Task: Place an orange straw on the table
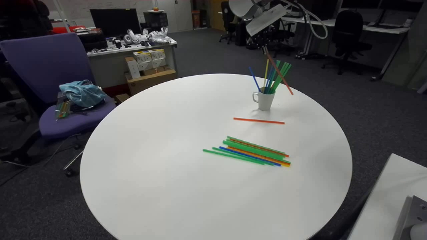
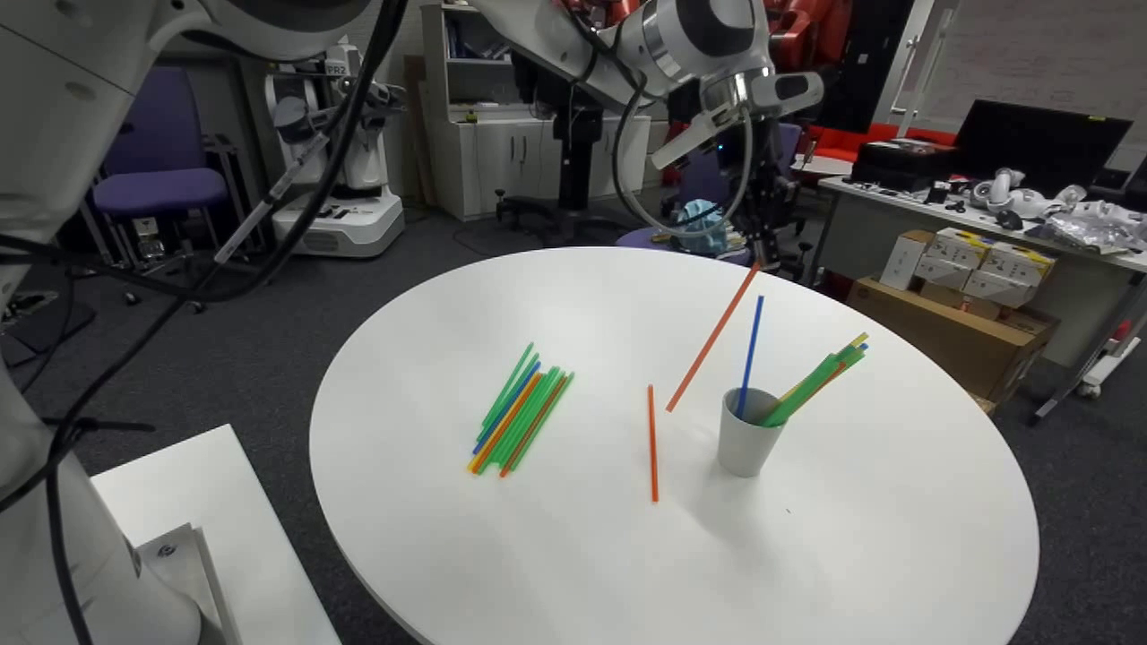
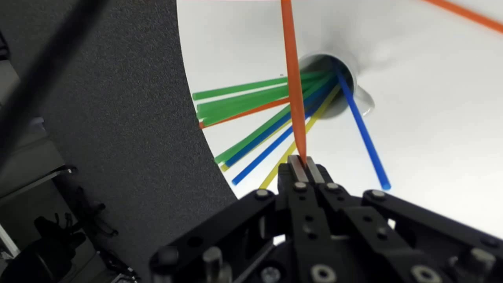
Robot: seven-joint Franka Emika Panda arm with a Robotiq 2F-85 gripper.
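Note:
My gripper [image 3: 301,159] is shut on one end of an orange straw [image 3: 293,74]. It also shows in both exterior views as the gripper [image 1: 265,50] [image 2: 762,258] with the held straw [image 1: 281,76] [image 2: 712,339]. The straw slants down and hangs free above the white table [image 1: 160,186] [image 2: 851,555], close to the mug; its lower end appears apart from the table top. A second orange straw [image 1: 259,120] [image 2: 652,443] lies flat on the table in front of the mug. Part of it shows in the wrist view [image 3: 463,13].
A white mug [image 1: 266,102] [image 2: 746,448] holds several green, blue, yellow and orange straws, leaning outward. A row of mostly green straws [image 1: 257,150] [image 2: 520,421] lies on the table. A purple chair [image 1: 50,63] stands beside the table.

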